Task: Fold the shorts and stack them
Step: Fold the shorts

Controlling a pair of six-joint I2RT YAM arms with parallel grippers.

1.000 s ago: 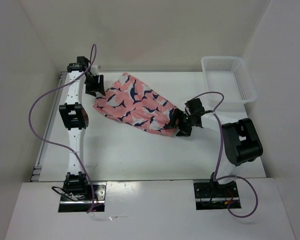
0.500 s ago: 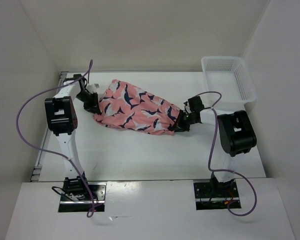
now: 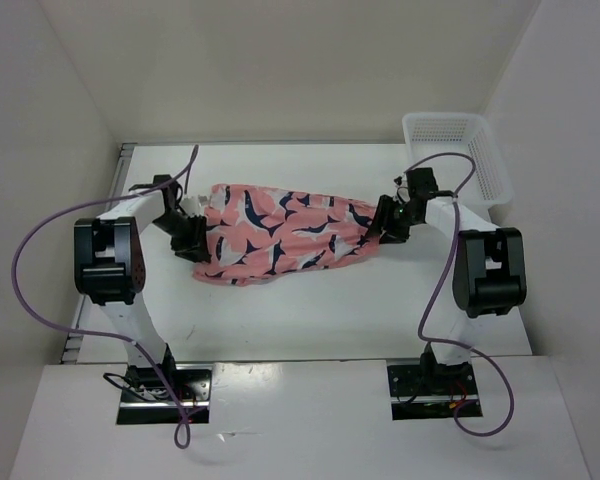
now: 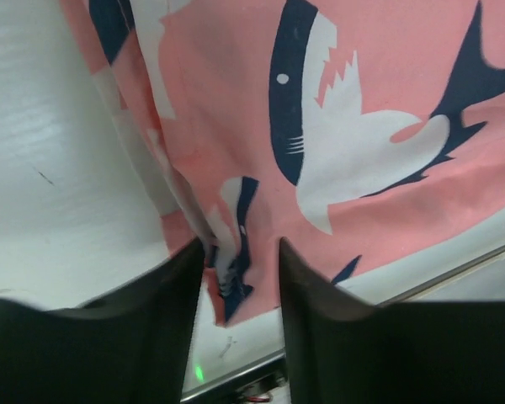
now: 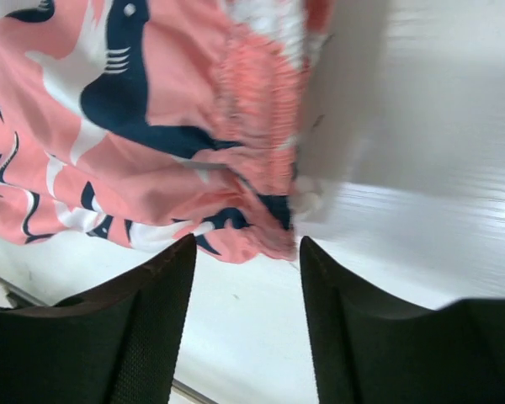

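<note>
Shorts (image 3: 280, 232) lie spread lengthwise across the middle of the table (image 3: 280, 320), pulled out between left gripper (image 3: 188, 237) and right gripper (image 3: 390, 220); basket (image 3: 495, 170) sits well apart at the far right corner. Cloth: thin coral weave, navy-and-white shark print, matte, rumpled in shallow folds along its length. Gathered elastic waistband (image 5: 265, 126) at the right end, puckered and thicker than the rest; at the left end a hem (image 4: 231, 286) doubled into a narrow fold. Left fingers (image 4: 172, 328) stand apart with that hem fold in the gap, bare table showing between cloth and one finger, so released by the look of it. Right fingers (image 5: 151, 320) also spread, waistband corner lying just at their tips, not clamped. Handling, as judged: light, limp, no stiffness of its own; it will sag and bunch wherever unsupported, and a single layer may slip out of a shallow pinch. Best holds look to be the waistband corner on the right (bulk, grippy elastic) and the doubled hem on the left, both layers taken together, with the two ends kept taut so the fold line lands straight. Table is smooth white, offering little friction.
</note>
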